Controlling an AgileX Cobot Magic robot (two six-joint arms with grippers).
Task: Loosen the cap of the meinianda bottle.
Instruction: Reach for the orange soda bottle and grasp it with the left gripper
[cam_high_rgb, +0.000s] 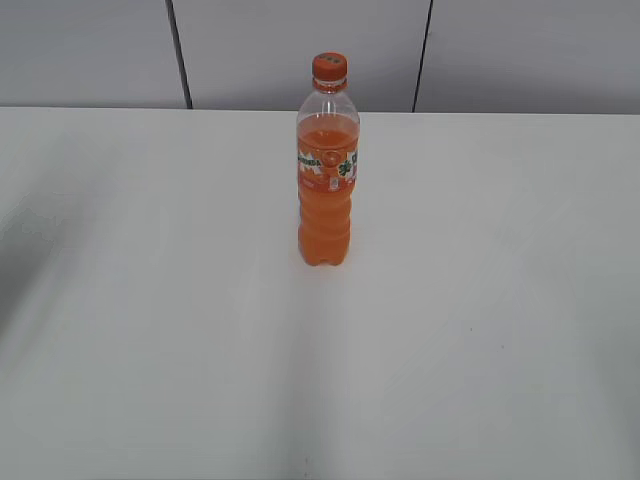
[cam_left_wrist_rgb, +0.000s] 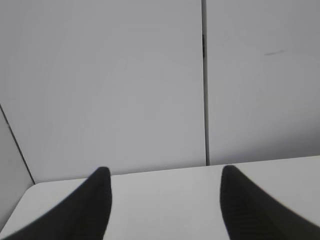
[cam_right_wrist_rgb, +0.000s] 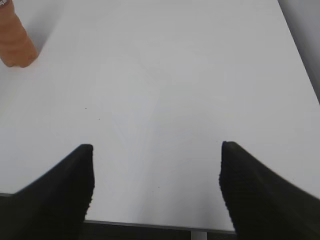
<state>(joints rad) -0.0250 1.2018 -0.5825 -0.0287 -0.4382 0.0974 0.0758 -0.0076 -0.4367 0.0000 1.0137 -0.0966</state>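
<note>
The meinianda bottle (cam_high_rgb: 325, 190) stands upright on the white table (cam_high_rgb: 150, 300), a little behind the middle, with orange drink and an orange-and-green label band. Its orange cap (cam_high_rgb: 329, 67) sits on the neck. No arm shows in the exterior view. My left gripper (cam_left_wrist_rgb: 165, 175) is open and empty, facing the table's far edge and the grey wall; the bottle is out of its view. My right gripper (cam_right_wrist_rgb: 156, 147) is open and empty over the table's near edge. The bottle's lower part (cam_right_wrist_rgb: 15, 42) shows far off at the right wrist view's top left.
A grey panelled wall (cam_high_rgb: 300, 50) with dark seams rises behind the table's far edge. The table's right edge (cam_right_wrist_rgb: 300, 65) runs along the right of the right wrist view. Nothing else stands on the table.
</note>
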